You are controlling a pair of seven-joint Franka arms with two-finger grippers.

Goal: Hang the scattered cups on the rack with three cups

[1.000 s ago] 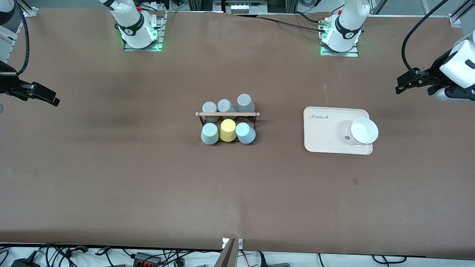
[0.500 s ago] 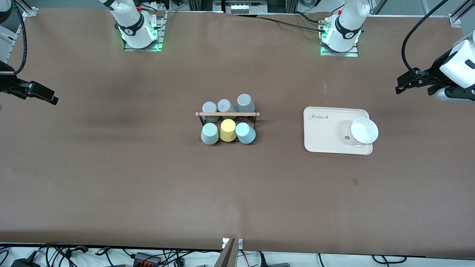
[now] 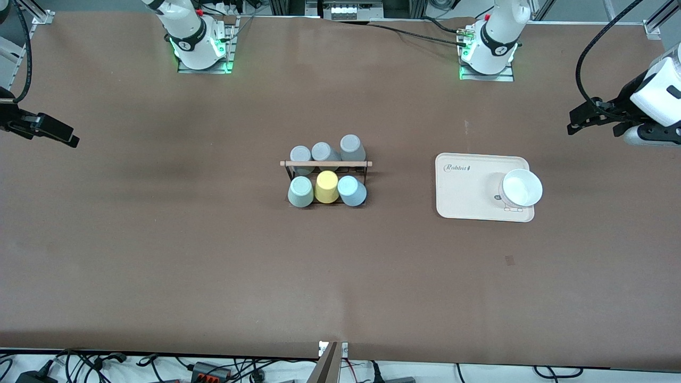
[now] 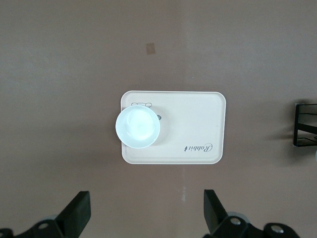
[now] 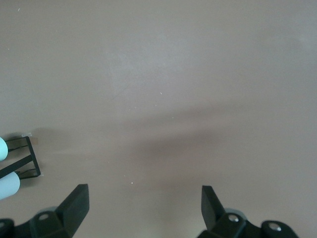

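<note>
At the centre of the front frame stands the small black wire-frame rack [image 3: 326, 181] with a light wooden rod [image 3: 326, 164] across its top. All six tumblers sit upside down on it. In the lower row, nearer the front camera, the pale mint green tumbler [image 3: 300, 191] is at the row's end toward the right arm, the yellow tumbler [image 3: 326, 186] is in the middle, and the light blue tumbler [image 3: 351, 190] is at the end toward the left arm. Three grey tumblers [image 3: 324, 152] fill the upper row just above the rod. No cup lies loose on the brown table [image 3: 213, 266], so the hanging looks finished.

The right gripper [image 3: 50, 131] hovers at the far left edge of the frame, well apart from the rack; its wrist view shows its black fingers [image 5: 74, 203] spread wide with nothing between them, over bare table. The left gripper [image 3: 590, 118] hovers at the upper right edge, its fingers [image 4: 79, 210] likewise spread wide and empty, near the cream rectangular tray [image 3: 463, 186] that carries a white bowl [image 3: 522, 188].

Little risk remains. A cup seated loosely on its peg could tip if the table is jolted; the light blue one appears to lean outward slightly. Either arm sweeping low toward the centre could knock the rack or catch the bowl.
</note>
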